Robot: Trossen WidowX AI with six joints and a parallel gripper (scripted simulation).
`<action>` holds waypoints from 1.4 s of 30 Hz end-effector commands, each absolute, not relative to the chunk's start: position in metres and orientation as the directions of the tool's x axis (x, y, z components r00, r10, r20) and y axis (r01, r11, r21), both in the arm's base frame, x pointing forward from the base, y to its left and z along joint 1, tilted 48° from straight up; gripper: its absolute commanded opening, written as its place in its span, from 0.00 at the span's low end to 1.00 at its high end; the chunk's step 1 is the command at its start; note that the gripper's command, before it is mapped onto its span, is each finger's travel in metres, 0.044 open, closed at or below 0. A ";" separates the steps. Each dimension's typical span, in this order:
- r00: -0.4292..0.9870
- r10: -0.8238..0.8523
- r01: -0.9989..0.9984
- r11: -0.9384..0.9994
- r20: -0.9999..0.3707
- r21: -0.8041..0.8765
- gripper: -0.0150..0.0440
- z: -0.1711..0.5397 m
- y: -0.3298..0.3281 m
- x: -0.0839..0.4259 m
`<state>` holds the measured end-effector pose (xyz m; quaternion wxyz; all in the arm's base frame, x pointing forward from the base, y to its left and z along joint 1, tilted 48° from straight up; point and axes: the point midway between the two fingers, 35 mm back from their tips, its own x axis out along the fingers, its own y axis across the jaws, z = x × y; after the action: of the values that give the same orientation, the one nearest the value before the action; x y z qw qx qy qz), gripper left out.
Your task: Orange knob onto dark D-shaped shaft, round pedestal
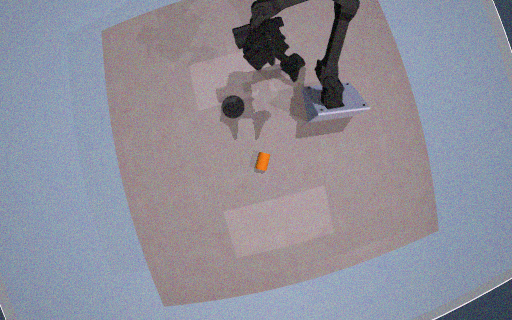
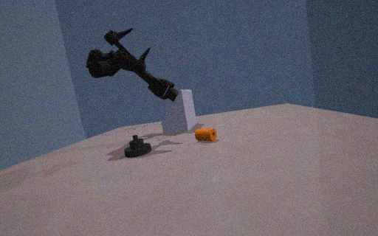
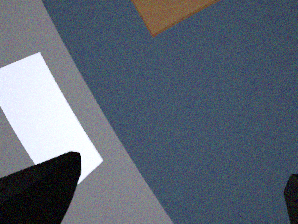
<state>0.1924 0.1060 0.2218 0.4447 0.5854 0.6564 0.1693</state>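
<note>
The orange knob [image 1: 263, 161] [image 2: 205, 135] lies on its side on the table, with the end that has the hole facing right in the exterior view. The dark round pedestal [image 1: 232, 106] [image 2: 137, 150] stands upright with the short shaft [image 2: 135, 137] on top; the shaft's flat side cannot be made out. My gripper [image 1: 277, 74] [image 2: 140, 38] [image 3: 189, 177] is open and empty, high above the table, with its fingers tilted upward in the exterior view. Neither knob nor pedestal shows in the wrist view.
The pale block [image 1: 350, 104] [image 2: 189, 107] under the arm's base stands behind the knob in the exterior view. Paler rectangular patches lie on the table top [image 1: 190, 210]. The wrist view shows a bright white rectangle [image 3: 47, 105] and a brown panel [image 3: 165, 15].
</note>
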 end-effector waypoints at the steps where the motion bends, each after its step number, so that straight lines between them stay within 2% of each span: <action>1: -0.094 0.920 0.561 0.365 -0.381 0.743 1.00 0.222 0.140 0.170; 10: -0.489 0.787 0.350 0.573 -0.377 0.741 1.00 0.222 0.201 0.093; 13: -0.547 0.748 0.307 0.598 -0.377 0.741 1.00 0.222 0.207 0.078; 17: -0.547 0.742 0.299 0.605 -0.387 0.738 1.00 0.219 0.207 0.079; 19: -0.550 0.695 0.236 0.661 -0.463 0.713 1.00 0.200 0.207 0.091; 25: -0.531 0.406 -0.069 0.854 -0.744 0.515 1.00 0.108 0.194 0.146; 31: -0.453 0.035 -0.375 0.899 -0.891 0.226 1.00 0.018 0.162 0.197; 36: -0.340 -0.287 -0.605 0.796 -0.896 -0.025 1.00 -0.050 0.126 0.234; 42: -0.152 -0.624 -0.816 0.517 -0.767 -0.259 1.00 -0.120 0.079 0.269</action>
<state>0.2554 0.1018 -0.0875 0.4803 -0.3857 0.7769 0.1305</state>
